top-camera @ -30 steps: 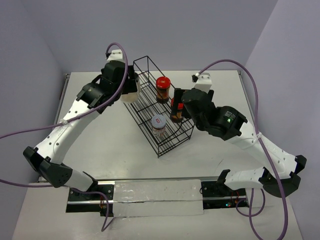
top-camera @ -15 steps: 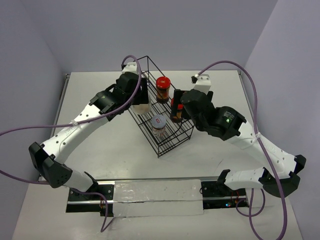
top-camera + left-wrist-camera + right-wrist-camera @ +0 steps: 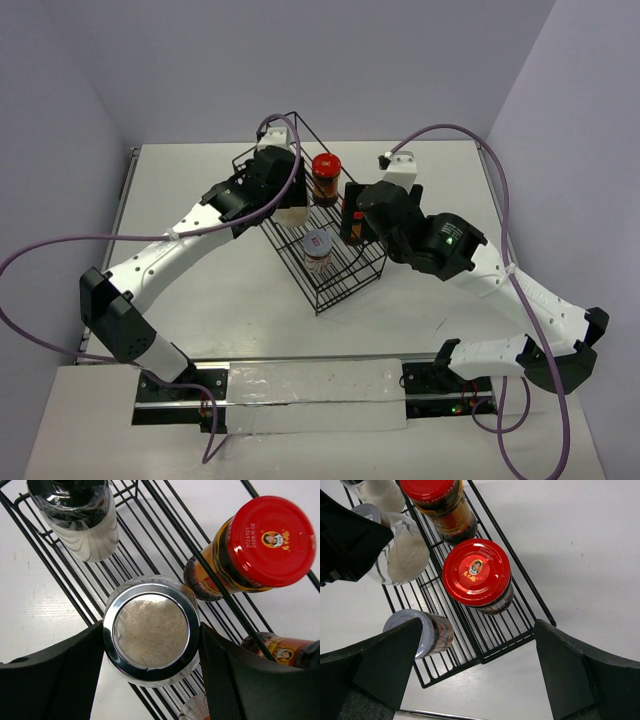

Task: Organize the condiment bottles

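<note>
My left gripper [image 3: 151, 635] is shut on a clear jar with pale contents [image 3: 150, 622], holding it over the black wire rack [image 3: 150, 555]. In the overhead view this gripper [image 3: 292, 208] is at the rack's left side [image 3: 345, 285]. A clear black-capped jar [image 3: 80, 515] stands beyond it and a white-lidded jar [image 3: 317, 248] nearer. Two red-lidded jars stand on the rack's right tier, one at the back [image 3: 326, 175] and one lower down [image 3: 476, 572]. My right gripper [image 3: 477, 635] hovers open above that lower red jar, holding nothing.
The rack stands at an angle in the middle of the white table [image 3: 200, 300]. A metal rail [image 3: 300, 385] runs along the near edge. Purple cables [image 3: 500, 170] arc above both arms. Grey walls close in behind and at both sides.
My left arm has swung right, carrying the pale jar from beside the rack's left edge to over the rack. The right arm has barely moved.
</note>
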{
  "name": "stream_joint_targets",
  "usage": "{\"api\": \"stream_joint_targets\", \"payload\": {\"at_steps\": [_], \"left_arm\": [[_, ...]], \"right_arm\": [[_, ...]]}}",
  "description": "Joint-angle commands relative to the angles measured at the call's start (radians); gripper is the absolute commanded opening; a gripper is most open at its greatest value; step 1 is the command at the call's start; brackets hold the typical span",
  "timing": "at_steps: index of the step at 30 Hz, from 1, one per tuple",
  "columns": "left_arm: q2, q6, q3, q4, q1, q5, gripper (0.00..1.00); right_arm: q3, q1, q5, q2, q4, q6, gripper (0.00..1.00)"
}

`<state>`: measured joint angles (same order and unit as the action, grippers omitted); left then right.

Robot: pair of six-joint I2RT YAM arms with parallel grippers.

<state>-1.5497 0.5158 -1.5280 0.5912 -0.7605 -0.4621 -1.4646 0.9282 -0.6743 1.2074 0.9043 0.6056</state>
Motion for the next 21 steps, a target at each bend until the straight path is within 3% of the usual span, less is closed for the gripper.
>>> {"api": "stream_joint_targets", "payload": {"at_steps": [1, 6, 17, 21], "left_arm": [[-0.004, 0.002, -0.007, -0.1, -0.007, -0.025, 0.1], [0.003, 0.001, 0.003, -0.099, -0.008, -0.009, 0.18], [0.023, -0.001, 0.001, -0.042, -0.024, -0.032, 0.89], [0.035, -0.017, -0.045, -0.013, -0.034, -0.039, 0.99]], "right_arm": [[0.006, -0.012, -0.023, -0.002, -0.009, 0.008, 1.0], [0.006, -0.016, -0.019, -0.002, -0.017, 0.006, 1.0], [0.003, -0.017, -0.025, -0.003, -0.017, 0.014, 1.0], [0.0, -0.019, -0.041, -0.009, -0.01, 0.02, 1.0]]}}
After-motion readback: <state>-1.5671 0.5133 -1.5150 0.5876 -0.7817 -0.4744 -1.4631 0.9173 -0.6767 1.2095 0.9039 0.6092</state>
